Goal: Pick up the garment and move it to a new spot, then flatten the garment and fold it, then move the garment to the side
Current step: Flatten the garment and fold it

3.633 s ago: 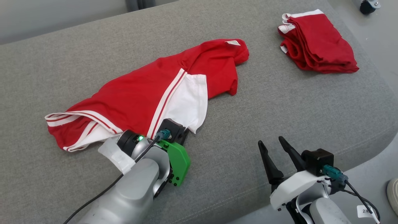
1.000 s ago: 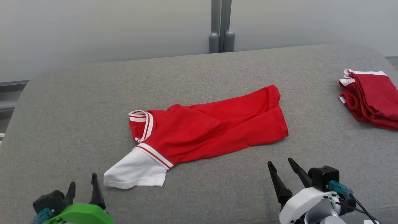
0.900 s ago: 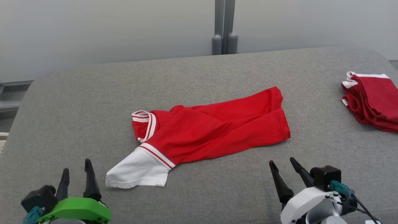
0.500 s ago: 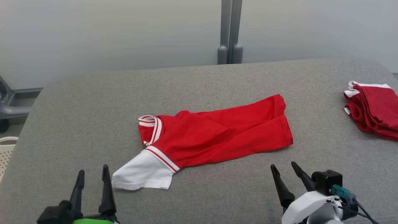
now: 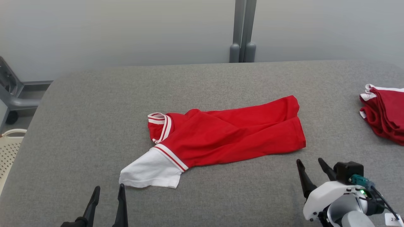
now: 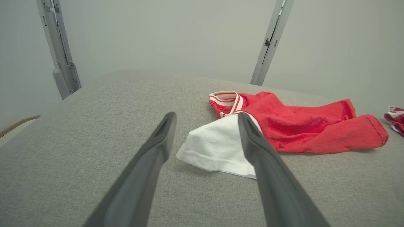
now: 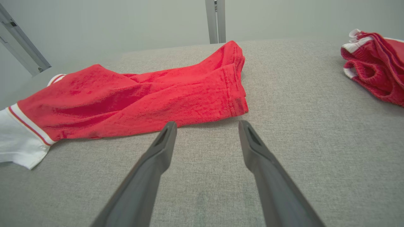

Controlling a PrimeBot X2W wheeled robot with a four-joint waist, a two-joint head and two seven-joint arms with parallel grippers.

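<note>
A red garment (image 5: 233,135) with a white sleeve and a striped collar lies bunched lengthwise in the middle of the grey padded table (image 5: 79,104). It also appears in the left wrist view (image 6: 303,126) and the right wrist view (image 7: 132,101). My left gripper (image 5: 108,192) hovers open near the front edge, just short of the white sleeve (image 5: 151,171). My right gripper (image 5: 312,165) stands open at the lower right, a little in front of the garment's red hem. Neither gripper holds anything.
A folded pile of red-and-white clothes (image 5: 383,115) sits at the table's right edge. A pale perforated basket (image 5: 8,151) stands off the table's left side. A grey post (image 5: 242,31) rises behind the table against the wall.
The head camera has turned, shifting the whole picture right. My left gripper has sunk lower in the picture, its green housing now out of sight. The garment lies still.
</note>
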